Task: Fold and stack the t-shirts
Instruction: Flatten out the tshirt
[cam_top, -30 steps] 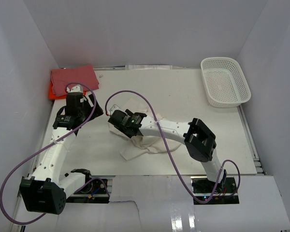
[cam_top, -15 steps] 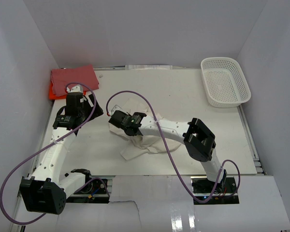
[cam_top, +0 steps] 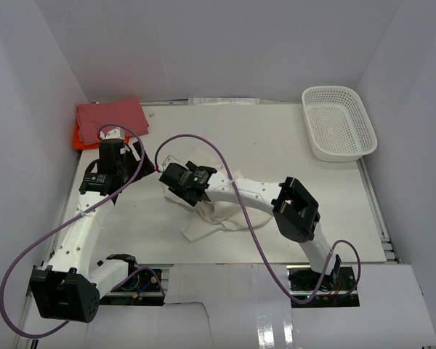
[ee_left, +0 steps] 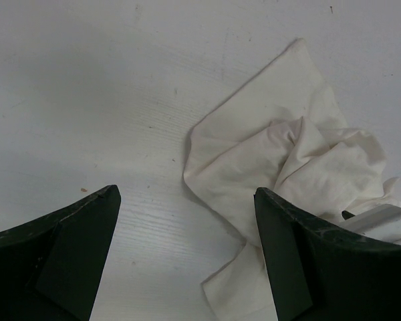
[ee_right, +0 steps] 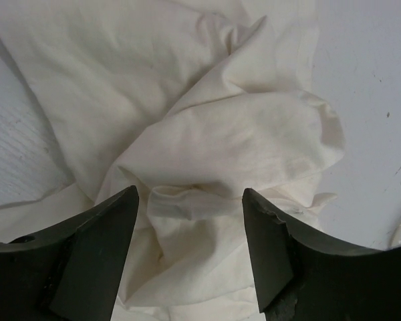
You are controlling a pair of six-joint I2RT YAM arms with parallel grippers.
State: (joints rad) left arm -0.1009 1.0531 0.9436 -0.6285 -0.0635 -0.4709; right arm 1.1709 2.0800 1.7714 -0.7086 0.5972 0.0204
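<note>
The cream t-shirt lies crumpled and unfolded mid-table. My right gripper is open just above its far left part; in the right wrist view its jaws straddle a bunched ridge of the cream cloth without closing on it. My left gripper is open and empty over bare table just left of the shirt; in the left wrist view the shirt's edge lies between and beyond the jaws. The dusty pink-red t-shirt lies folded on the orange t-shirt at the far left.
A white mesh basket stands at the far right corner. White walls enclose the table on three sides. Purple cables loop over both arms.
My right gripper has moved a little to the left and away over the cream shirt. The left arm has not moved.
</note>
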